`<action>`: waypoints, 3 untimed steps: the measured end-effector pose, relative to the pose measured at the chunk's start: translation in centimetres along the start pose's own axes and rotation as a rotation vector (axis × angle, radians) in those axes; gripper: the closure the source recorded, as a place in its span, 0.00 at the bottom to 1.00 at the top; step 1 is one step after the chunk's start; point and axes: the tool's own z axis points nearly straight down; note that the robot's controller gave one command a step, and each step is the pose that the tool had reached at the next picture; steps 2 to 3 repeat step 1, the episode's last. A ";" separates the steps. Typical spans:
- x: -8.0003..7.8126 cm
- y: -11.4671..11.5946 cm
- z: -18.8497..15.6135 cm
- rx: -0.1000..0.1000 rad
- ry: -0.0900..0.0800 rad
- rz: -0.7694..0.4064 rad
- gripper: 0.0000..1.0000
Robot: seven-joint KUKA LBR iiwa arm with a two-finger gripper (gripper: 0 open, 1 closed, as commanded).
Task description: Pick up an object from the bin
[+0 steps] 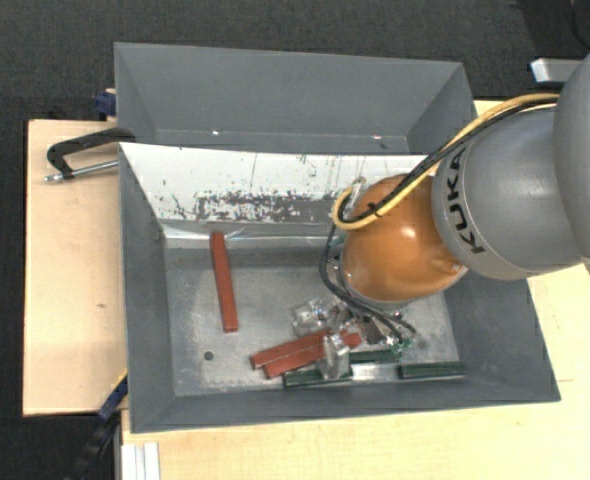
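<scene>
Arm (515, 198) angled down, claw (332, 356) at red bars (283, 354) (front centre).

You see a lone red-brown bar (224, 280) lying flat at the view's left of the bin (140, 298), running back to front, well apart from the other pieces. A small dark speck (208, 356) sits near its front end. A dark green bar (431, 371) lies along the front wall, at right.

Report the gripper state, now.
Gripper: open or shut cannot be told; it is down at the red sticks near the front wall of the bin.
</scene>
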 end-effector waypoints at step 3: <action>0.0 0.0 0.0 0.000 0.000 0.000 1.00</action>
